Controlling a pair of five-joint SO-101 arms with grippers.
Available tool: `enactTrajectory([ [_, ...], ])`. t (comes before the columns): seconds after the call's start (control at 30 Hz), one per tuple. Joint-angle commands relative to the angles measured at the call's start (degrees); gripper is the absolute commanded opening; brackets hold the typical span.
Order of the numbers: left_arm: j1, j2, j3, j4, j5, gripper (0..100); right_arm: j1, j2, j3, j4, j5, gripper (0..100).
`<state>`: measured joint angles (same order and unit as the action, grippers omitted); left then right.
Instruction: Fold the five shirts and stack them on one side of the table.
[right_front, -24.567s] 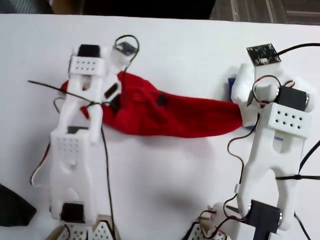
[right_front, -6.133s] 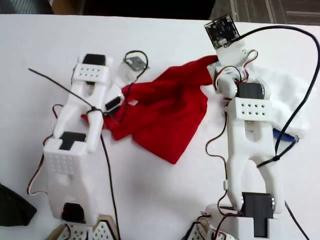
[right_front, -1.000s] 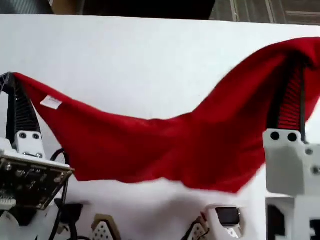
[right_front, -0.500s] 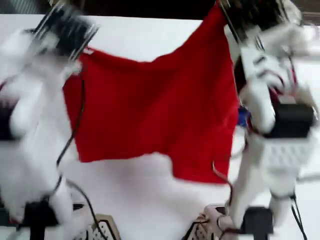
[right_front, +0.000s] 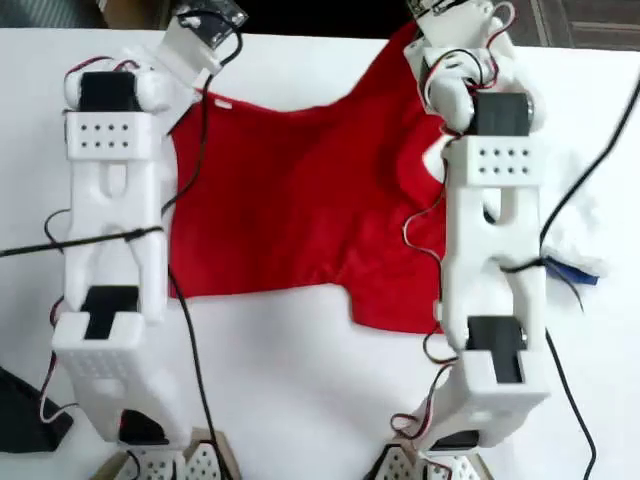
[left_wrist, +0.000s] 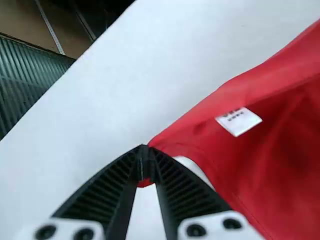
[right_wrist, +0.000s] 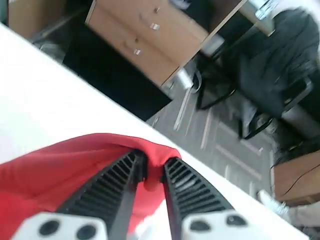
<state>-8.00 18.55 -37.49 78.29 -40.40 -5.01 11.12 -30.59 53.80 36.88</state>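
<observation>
Pinches a corner of the red shirt in the left gripper, ribbed black fingers pressed together on the hem, not far from the white tag. Clamps another edge of the same shirt in the right gripper, with fabric caught between the two fingers and draped over their tips.

In the high view, holds both arms stretched toward the top of the frame, the left arm down the left side and the right arm right of centre. Spreads the shirt on the white table between them, from the top edge to just below mid-frame. Hides part of the shirt's right side under the right arm.

Against half a second ago: no blur now, the shirt down from a raised, hanging sheet to lying on the table, and both arms lowered toward it. Against a second ago: no longer stretched in the air close to the camera.

At the right edge, beside the right arm, a crumpled white cloth with something blue at its lower end. In the lower left corner, a piece of dark fabric.
</observation>
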Motion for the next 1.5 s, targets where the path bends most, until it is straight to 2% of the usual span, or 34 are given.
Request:
enactTrajectory([
  [0.0, 0.4, -0.3, -0.6, 3.0, 0.2, 3, 0.7, 0.3, -0.5, 2.9, 0.0, 2.1],
  [0.27, 0.4, -0.1, 0.0, 15.8, -4.8, 3, 0.8, -2.9, -0.4, 13.9, 0.4, 2.2],
  [0.37, 0.2, 0.0, 0.0, 17.4, -5.9, 3, 0.8, -4.0, -0.4, 15.7, 0.4, 2.2],
  [0.53, -0.1, -0.1, -0.5, 13.4, -5.3, 3, 0.7, -2.4, -0.5, 12.4, 0.4, 2.2],
  [0.8, -1.1, -0.4, -0.7, 2.8, 3.8, 3, 1.1, 3.8, -2.1, 3.0, 0.1, 2.2],
  [1.0, -0.9, 0.0, -5.4, 1.7, 4.5, 3, 1.5, 5.2, -12.5, 1.7, 0.4, 2.2],
  [1.27, -1.2, 3.1, -6.2, -3.4, 4.6, 3, 1.5, 16.9, -17.6, -1.3, 0.4, 2.1],
  [1.47, -6.2, 8.6, -6.2, -8.1, 4.2, 3, 1.5, 27.1, -25.4, -2.2, 0.4, 2.1],
])
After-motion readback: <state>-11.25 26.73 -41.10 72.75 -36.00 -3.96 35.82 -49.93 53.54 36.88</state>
